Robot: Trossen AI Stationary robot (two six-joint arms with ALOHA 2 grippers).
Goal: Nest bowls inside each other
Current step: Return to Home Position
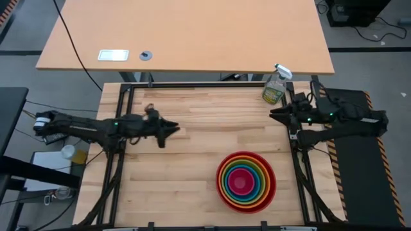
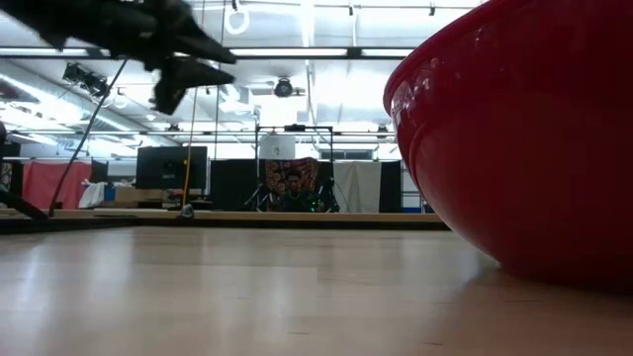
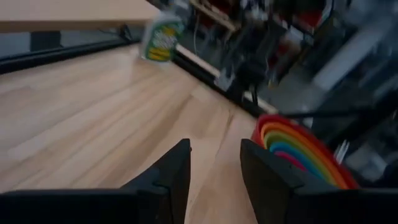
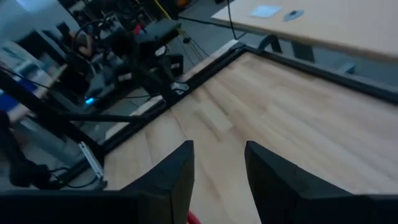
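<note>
sitting upright, bowls [image 1: 246, 181] nested (pink innermost), mouths up

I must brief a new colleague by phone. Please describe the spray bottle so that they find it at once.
Go to the far right corner of the wooden table. There, just past the right gripper, stands the spray bottle. Unlike the nested bowls nearer the front, it is upright and clear, with a white trigger and green label.
</note>
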